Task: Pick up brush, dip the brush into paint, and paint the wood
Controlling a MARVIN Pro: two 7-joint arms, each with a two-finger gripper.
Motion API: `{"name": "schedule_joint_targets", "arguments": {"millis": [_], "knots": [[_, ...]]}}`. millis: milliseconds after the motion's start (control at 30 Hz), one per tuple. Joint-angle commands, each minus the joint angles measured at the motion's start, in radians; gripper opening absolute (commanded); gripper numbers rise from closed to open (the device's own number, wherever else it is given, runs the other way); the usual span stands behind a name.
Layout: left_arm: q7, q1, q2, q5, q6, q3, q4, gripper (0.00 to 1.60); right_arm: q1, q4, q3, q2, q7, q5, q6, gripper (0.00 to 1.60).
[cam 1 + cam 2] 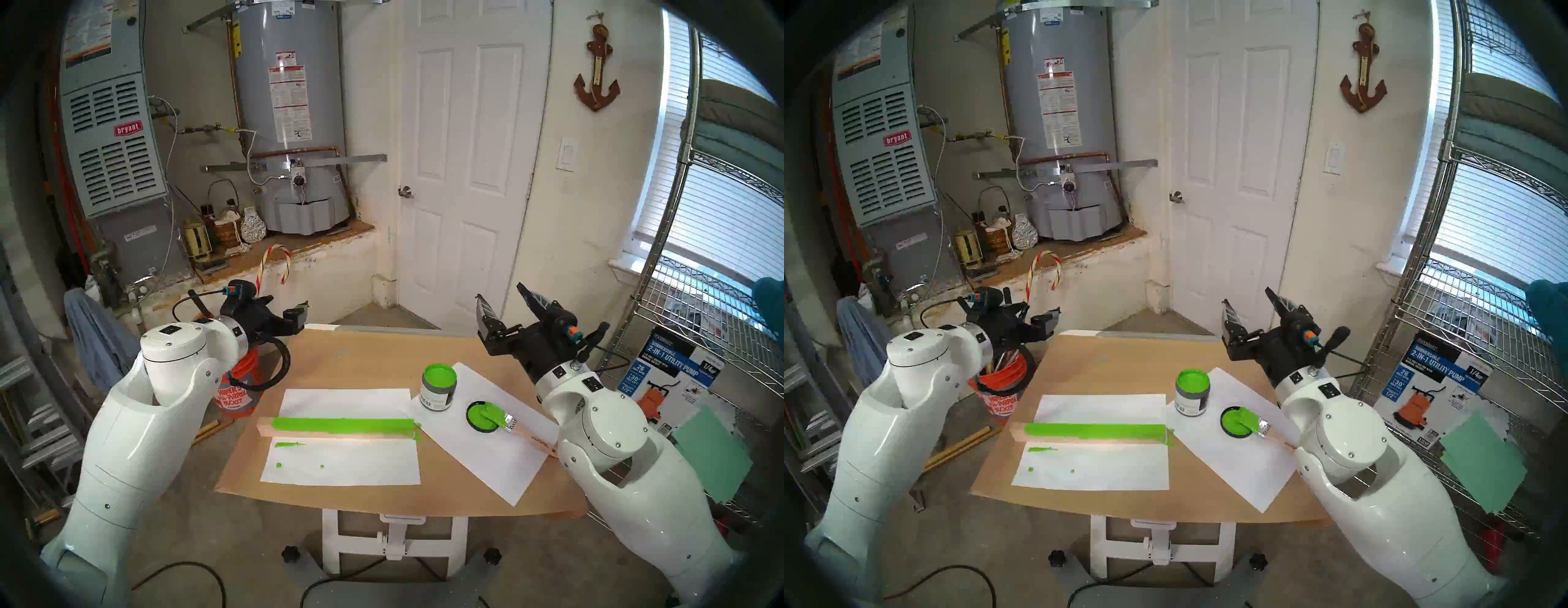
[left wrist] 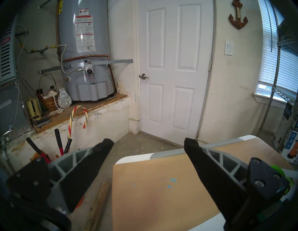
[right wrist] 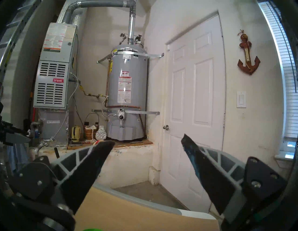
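Note:
The brush point(image 1: 526, 434) lies on the table's right side, its green bristles resting on a black lid point(image 1: 477, 420) and its wooden handle pointing toward my right arm. The paint point(image 1: 439, 388) can stands open just left of the lid. The wood point(image 1: 339, 426), green on its top face, lies across the table's middle. My right gripper point(image 1: 500, 295) hangs open and empty above the table's far right corner, well above the brush. My left gripper point(image 1: 282, 312) is open and empty at the far left corner. Both wrist views look toward the door.
Two white paper sheets point(image 1: 339, 465) with green smears lie under the wood and the can. An orange bucket point(image 1: 237, 395) with tools stands on the floor left of the table. A wire shelf point(image 1: 700, 339) and a pump box point(image 1: 674, 382) stand on the right.

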Motion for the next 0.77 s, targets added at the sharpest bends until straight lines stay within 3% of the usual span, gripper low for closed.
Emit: {"name": "schedule_joint_targets", "arguments": {"millis": [0,733], "knots": [[0.001,-0.01,0.002,-0.002,-0.002,-0.009,-0.017,1.6,0.051,-0.013,0.0,-0.024,-0.009,-0.01,-0.014,1.6],[0.001,-0.009,0.002,-0.002,-0.002,-0.009,-0.017,1.6,0.053,-0.011,0.0,-0.03,-0.011,-0.017,-0.014,1.6]]}}
